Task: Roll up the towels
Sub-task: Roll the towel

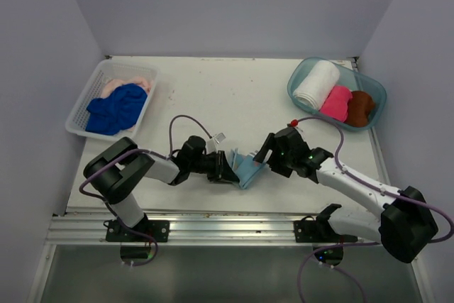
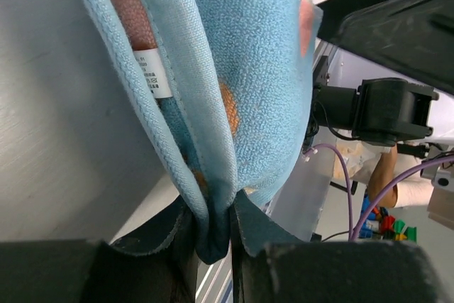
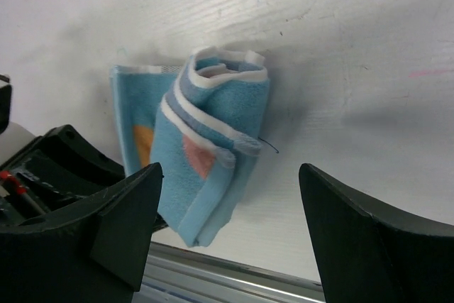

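Overhead, the light-blue towel (image 1: pixel 249 171) lies near the table's (image 1: pixel 234 97) front edge. Left wrist: my left gripper (image 2: pixel 213 228) pinches its fold. Right wrist: my right gripper (image 3: pixel 230 207) stands wide and empty over the loosely rolled cloth; a tug from my left could unravel it.

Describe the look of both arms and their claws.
The left arm and right arm match: white links between bulky black joints. A lilac cable loops along each. Green lights glow near the right wrist. The left claw and right claw are matte black, with broad wedge-shaped fingers.
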`<control>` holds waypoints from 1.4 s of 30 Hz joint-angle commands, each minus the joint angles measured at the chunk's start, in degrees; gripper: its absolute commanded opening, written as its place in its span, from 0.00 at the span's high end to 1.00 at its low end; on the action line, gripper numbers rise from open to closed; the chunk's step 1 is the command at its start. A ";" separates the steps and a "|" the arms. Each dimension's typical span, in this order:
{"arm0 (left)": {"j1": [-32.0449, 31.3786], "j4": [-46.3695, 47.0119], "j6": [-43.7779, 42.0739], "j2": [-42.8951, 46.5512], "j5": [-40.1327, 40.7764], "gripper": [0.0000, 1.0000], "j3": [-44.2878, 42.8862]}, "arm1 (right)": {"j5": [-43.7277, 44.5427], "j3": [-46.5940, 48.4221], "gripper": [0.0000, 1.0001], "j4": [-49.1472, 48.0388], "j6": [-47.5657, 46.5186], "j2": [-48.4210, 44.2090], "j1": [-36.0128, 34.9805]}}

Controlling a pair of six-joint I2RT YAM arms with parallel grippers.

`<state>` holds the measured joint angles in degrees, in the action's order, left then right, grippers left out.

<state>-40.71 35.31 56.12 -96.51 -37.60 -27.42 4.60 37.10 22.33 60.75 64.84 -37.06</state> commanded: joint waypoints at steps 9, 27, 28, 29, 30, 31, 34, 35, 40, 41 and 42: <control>1.95 5.65 4.53 -2.63 -1.68 0.76 2.46 | -3.28 -3.61 0.23 -10.45 3.14 4.50 -0.29; 5.29 -28.26 -13.48 16.43 8.51 0.23 -6.93 | 5.68 -0.54 0.32 2.28 -0.55 -6.66 -0.12; 5.29 -30.71 -14.19 17.22 9.30 0.23 -7.55 | 6.12 -1.06 0.36 2.80 0.24 -6.57 -0.03; 5.38 -31.61 -14.80 18.45 10.35 0.25 -8.00 | 6.56 -2.02 0.44 3.68 1.90 -6.65 -0.12; 5.38 -32.40 -15.07 18.90 10.88 0.26 -8.35 | 7.08 -2.56 0.55 5.17 2.78 -7.53 -0.12; 5.38 -33.80 -15.86 19.34 11.41 0.27 -9.14 | 7.87 -3.17 0.61 6.14 3.58 -8.14 -0.03; 5.38 -34.43 -16.65 19.52 12.38 0.30 -9.58 | 8.32 -5.72 0.72 7.11 4.38 -10.26 -0.03; 5.38 -34.43 -16.65 19.00 12.29 0.31 -9.58 | 7.97 -5.90 0.73 8.07 4.55 -10.17 -0.12; 5.20 -35.22 -18.23 17.23 12.73 0.31 -10.90 | 5.86 -5.29 0.67 7.91 3.41 -7.63 -0.12; 5.29 -35.22 -18.41 17.23 13.43 0.32 -11.07 | 5.34 -5.37 0.65 6.34 2.71 -7.27 -0.12; 5.20 -35.22 -18.50 17.23 13.78 0.33 -11.42 | 4.98 -5.29 0.59 6.24 2.62 -6.92 -0.12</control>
<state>-35.70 1.13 40.23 -79.13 -25.63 -36.12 9.58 31.33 29.52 63.72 56.99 -37.10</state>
